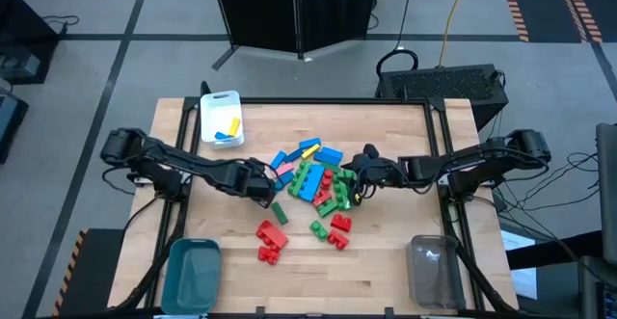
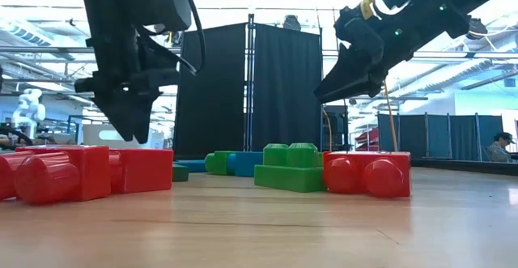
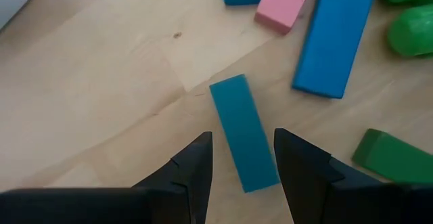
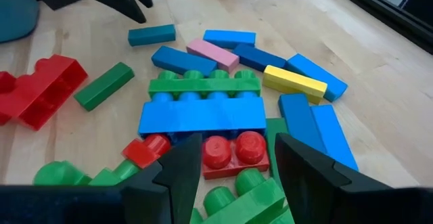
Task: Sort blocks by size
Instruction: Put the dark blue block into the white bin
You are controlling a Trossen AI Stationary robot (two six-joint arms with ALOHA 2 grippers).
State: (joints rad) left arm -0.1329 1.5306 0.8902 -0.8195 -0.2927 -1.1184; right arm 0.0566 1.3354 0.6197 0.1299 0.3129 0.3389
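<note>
The left gripper (image 3: 241, 158) hangs with its jaws apart and empty, straddling one end of a teal bar (image 3: 243, 132) that lies flat on the table (image 3: 101, 95). The bar's long axis runs roughly forward from the jaws, tipped a little to one side, so the fingers stand on either long flank and a straight drop would close across its narrow width. This arm is clearly the nearer one to that bar (the high view puts it at the left edge of the pile).

Just beyond the bar lie a pink bar (image 3: 284, 4) and a long blue bar (image 3: 336, 34), neither touching it; a dark green bar (image 3: 392, 158) sits close to one finger and looks like the likeliest thing to get nudged on the way down.

The right gripper (image 4: 233, 163) is also open and empty, poised above a red two-stud brick (image 4: 233, 153) on the pile's right side, with a blue four-stud brick (image 4: 201, 116) lying across just ahead of it, packed against a green studded brick (image 4: 203, 83).

The rest of the blocks sit in a heap mid-table. A white bin (image 1: 221, 119) at the far left already holds a yellow bar (image 1: 231, 126); a teal bin (image 1: 191, 273) and a clear bin (image 1: 431, 271) wait at the near corners.
</note>
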